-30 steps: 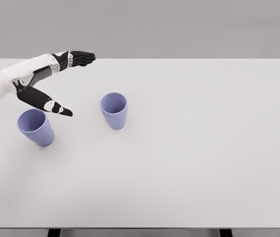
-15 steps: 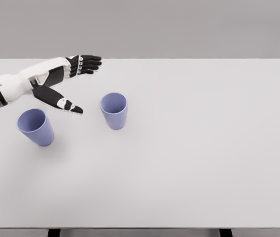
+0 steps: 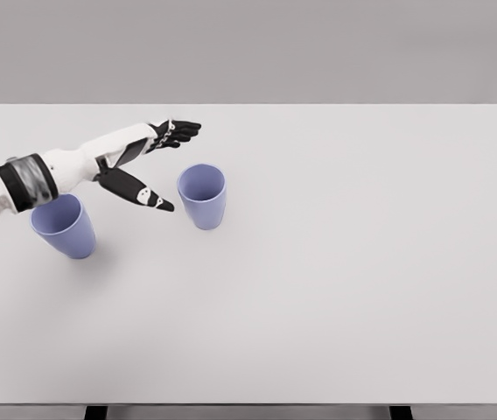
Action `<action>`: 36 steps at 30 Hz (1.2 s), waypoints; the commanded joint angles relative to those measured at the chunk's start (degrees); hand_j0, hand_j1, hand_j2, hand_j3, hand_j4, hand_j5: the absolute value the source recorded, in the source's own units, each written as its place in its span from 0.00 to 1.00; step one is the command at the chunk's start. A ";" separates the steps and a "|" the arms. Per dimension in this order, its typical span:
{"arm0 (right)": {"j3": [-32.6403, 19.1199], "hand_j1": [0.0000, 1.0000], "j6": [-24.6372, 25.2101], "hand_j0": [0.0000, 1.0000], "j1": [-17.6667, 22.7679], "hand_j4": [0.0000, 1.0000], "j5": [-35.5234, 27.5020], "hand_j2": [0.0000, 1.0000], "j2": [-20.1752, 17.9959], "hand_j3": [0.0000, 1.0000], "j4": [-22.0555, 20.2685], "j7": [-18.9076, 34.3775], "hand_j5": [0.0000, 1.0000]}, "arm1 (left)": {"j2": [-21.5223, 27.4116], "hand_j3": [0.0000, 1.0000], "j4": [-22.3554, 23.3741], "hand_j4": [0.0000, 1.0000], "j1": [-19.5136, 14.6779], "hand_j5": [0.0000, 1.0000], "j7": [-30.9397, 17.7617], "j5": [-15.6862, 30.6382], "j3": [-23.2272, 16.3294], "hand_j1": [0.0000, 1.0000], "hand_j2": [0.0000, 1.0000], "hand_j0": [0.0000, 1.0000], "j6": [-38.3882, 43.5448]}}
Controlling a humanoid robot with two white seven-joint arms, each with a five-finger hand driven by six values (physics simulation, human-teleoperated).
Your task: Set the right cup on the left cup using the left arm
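Two lavender-blue cups stand upright on the white table point(image 3: 336, 262). The right cup point(image 3: 203, 196) is near the table's middle left. The left cup point(image 3: 63, 226) sits further left, partly behind my left forearm. My left hand point(image 3: 171, 166) reaches in from the left edge, open, its black fingers point(image 3: 178, 131) stretched past the right cup's far left side and its thumb point(image 3: 143, 193) pointing at the cup's near left side. A small gap separates the hand from the cup, and it holds nothing.
My left hand has moved right across the table, from above the left cup to just left of the right cup. Both cups stayed where they were.
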 commanded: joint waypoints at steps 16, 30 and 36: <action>0.00 1.00 0.00 1.00 0.00 1.00 -0.01 1.00 -0.01 1.00 0.00 0.00 1.00 | -2.95 1.00 2.57 1.00 -2.20 1.00 3.97 -0.55 -5.95 1.00 1.00 1.00 1.86; 0.00 1.00 0.00 1.00 0.00 1.00 -0.01 1.00 -0.01 1.00 0.00 0.00 1.00 | -5.06 1.00 5.65 1.00 -3.08 1.00 4.05 -0.38 -7.27 1.00 1.00 1.00 1.86; 0.00 1.00 0.00 1.00 0.00 1.00 -0.01 1.00 -0.01 1.00 0.00 0.00 1.00 | -6.12 1.00 6.96 1.00 -3.52 1.00 4.05 -0.03 -7.71 1.00 1.00 1.00 2.30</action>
